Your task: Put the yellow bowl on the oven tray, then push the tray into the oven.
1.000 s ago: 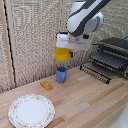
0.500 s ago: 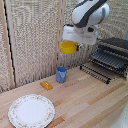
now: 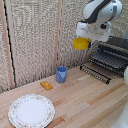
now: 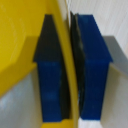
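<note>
Aloft, the claw (image 3: 83,41) pinches the yellow dish (image 3: 80,44) rim between its fingertips (image 4: 92,70).

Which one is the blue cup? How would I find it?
Start at the big white floral plate on the wooden table. Look past the small orange block toward the curtain. The blue cup stands there upright, the only blue thing on the table.

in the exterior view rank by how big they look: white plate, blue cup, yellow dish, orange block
1. white plate, clearly largest, though it also lies nearest the camera
2. yellow dish, held up in the grabber, and blue cup: too alike to rank
3. orange block, smallest
</note>
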